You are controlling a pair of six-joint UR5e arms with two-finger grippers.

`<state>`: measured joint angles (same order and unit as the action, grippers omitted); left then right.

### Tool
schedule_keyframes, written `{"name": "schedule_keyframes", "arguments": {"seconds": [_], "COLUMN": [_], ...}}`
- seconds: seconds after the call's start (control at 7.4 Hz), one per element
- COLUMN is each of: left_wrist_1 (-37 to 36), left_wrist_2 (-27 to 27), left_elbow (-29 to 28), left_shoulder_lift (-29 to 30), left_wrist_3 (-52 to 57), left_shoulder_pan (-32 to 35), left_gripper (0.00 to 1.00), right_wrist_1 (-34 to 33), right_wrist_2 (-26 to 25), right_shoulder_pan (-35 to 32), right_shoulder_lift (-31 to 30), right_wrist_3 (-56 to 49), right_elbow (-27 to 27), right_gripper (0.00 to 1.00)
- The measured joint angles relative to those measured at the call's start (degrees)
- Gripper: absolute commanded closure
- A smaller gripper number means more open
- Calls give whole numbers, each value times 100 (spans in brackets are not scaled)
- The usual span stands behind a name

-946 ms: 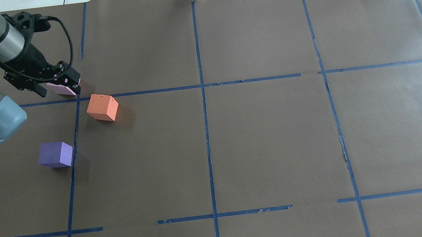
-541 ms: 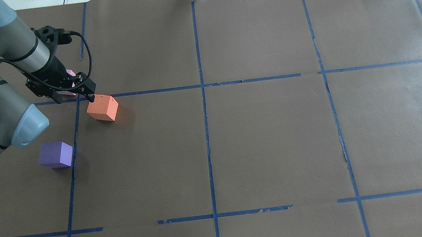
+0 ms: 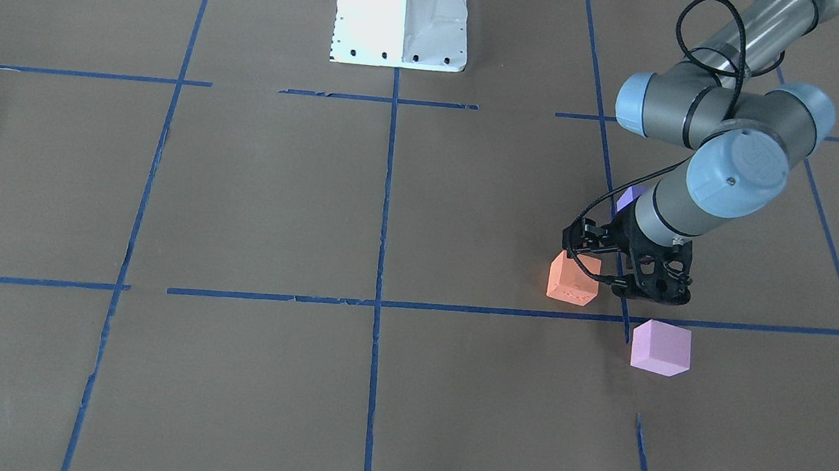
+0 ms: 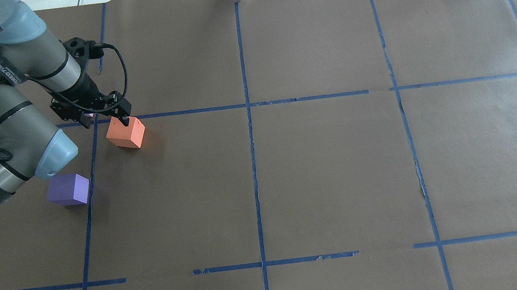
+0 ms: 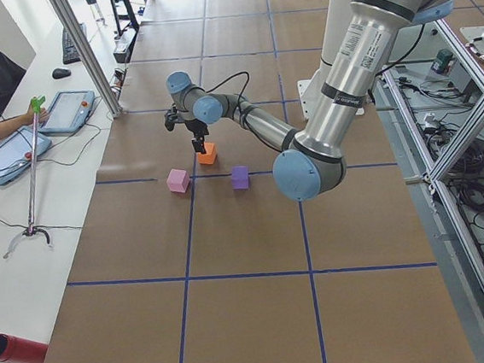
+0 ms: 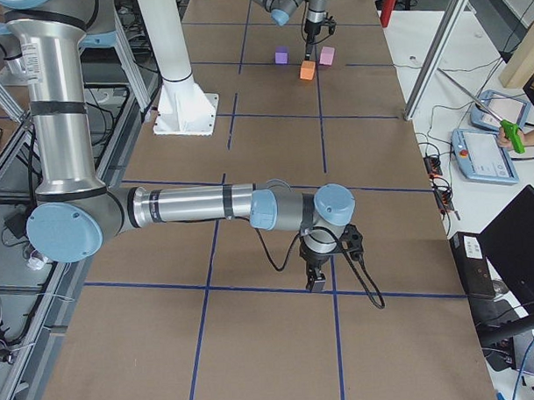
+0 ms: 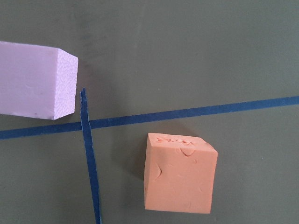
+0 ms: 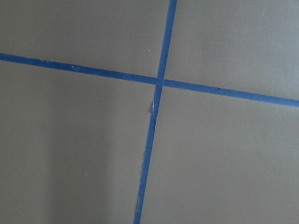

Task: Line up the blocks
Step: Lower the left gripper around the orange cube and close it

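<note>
Blocks of matte foam, three equal cubes with crisp edges, lie in the left third of the overhead view, none touching another. Lowest in that frame is the blue-violet block, just beside a vertical blue tape line on its right. Up and to the right sits the orange block, turned askew to the grid, just below the horizontal tape. The left wrist view shows small dents on its top face and a nick along one edge.

Above it hangs the left gripper, black, fingers spread apart and holding nothing. One fingertip overlaps the orange block's upper corner; it does not touch it. The pink-lilac block is mostly hidden under this gripper in the overhead view. In the front-facing view it lies at lower right of the orange cube, across the tape line.

Brown paper, dull and faintly creased, covers the table. Its tape lines are frayed and broken in places. From the orange block a wide stretch of it runs to the frame's right edge.

The right gripper shows only in the exterior right view, pointing down beside a tape line. Its fingers stand wide open.
</note>
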<state>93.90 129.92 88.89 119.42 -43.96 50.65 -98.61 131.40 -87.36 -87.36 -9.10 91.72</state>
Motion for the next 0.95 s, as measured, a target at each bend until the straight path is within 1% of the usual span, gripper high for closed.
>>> {"name": "schedule_keyframes", "arguments": {"seconds": [0.27,0.54,0.95], "left_wrist_1": [209,288,441], "left_wrist_2": [-52,-258,-324], "left_elbow": [-126,-204,-334], "left_shoulder_lift": [8,23,32], "left_wrist_3": [-158,-185,-261], "left_shoulder_pan": [-81,-131,-224], "left_gripper": [0,0,0], "right_wrist_1": [0,0,0], "right_wrist_2": [0,0,0], "right_shoulder_pan": [0,0,0], "right_shoulder_lift": [0,0,0], "right_wrist_3": [2,4,-1], "right_elbow": [-1,-2,3], "right_gripper": [0,0,0]}}
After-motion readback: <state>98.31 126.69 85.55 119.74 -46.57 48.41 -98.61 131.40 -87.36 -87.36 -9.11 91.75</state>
